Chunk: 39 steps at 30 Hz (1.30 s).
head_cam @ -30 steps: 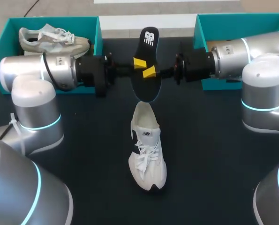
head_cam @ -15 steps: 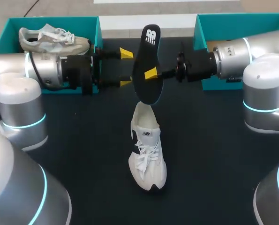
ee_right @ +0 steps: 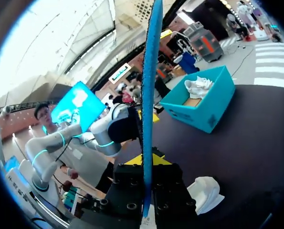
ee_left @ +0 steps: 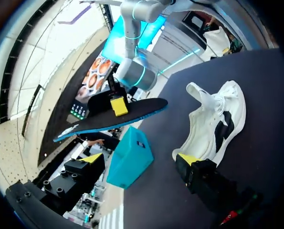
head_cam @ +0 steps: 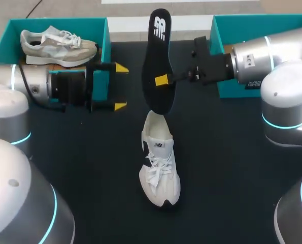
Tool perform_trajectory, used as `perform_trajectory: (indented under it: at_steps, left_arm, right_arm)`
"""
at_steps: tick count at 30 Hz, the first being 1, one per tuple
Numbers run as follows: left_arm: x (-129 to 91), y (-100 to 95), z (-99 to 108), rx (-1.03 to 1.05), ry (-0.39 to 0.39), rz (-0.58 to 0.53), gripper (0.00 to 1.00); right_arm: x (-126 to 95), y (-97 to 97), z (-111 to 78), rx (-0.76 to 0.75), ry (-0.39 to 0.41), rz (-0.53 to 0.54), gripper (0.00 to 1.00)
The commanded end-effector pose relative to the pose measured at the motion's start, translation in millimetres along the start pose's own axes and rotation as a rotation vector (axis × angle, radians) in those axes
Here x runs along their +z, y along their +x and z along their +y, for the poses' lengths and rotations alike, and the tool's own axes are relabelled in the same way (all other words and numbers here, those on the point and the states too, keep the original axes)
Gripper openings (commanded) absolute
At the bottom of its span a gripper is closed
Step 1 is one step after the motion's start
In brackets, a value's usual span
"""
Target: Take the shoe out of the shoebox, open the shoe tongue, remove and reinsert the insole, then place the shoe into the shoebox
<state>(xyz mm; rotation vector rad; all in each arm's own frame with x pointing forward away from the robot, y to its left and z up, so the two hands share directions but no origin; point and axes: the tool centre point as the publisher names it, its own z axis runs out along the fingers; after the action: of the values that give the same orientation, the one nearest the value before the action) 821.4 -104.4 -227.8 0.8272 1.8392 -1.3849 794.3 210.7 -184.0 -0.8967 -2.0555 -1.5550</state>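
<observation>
The right gripper (head_cam: 160, 80) is clamped on the insole (head_cam: 159, 51), one yellow tip on the dark face and the other finger hidden behind it, so it's narrow and pinching roughly the middle of the thing. The insole sticks out both ways past the fingers, and in the right wrist view it shows edge-on as a thin blue line running straight out ahead of the gripper. The end with the white logo points away from the robot, and the other end hangs over the heel of the shoe (head_cam: 159, 162). In the head view that end looks like it's touching the heel, but the left wrist view shows the insole up in the air with a gap to the shoe. The shoe itself sits on the table (head_cam: 232, 168) under and a bit nearer the robot than the right gripper, sole down, laces up, toe toward the robot. The left gripper (head_cam: 120, 86) is spread wide with nothing in it, and its yellow tips point at the insole from just beside it without touching. From its own camera the insole and the right gripper are straight ahead, the shoe is off beside one finger, and the right box (head_cam: 252, 19) is further out between the tips. Behind the left gripper's arm sits the left box (head_cam: 54, 23), with a second shoe (head_cam: 57, 43) lying in it.
</observation>
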Motion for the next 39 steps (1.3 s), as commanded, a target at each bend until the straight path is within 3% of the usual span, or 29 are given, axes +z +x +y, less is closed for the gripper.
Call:
perform_trajectory:
  at_steps: [1,28,34,39]
  left_arm:
    - [-4,3.5,4,-0.058,0.016,0.036,1.00]
    - [-4,3.5,4,-0.058,0.016,0.036,1.00]
    - [-10,16.0,3,-0.198,-0.050,0.219,1.00]
    - [-13,29.6,3,-0.280,-0.086,0.264,1.00]
  right_arm:
    - [2,3.8,-1.5,0.001,-0.001,-0.031,0.00]
    - [2,3.8,-1.5,0.001,-0.001,-0.031,0.00]
    - [2,3.8,-1.5,0.001,-0.001,-0.031,0.00]
    - [-2,-6.4,0.0,-0.115,0.021,-0.002,0.00]
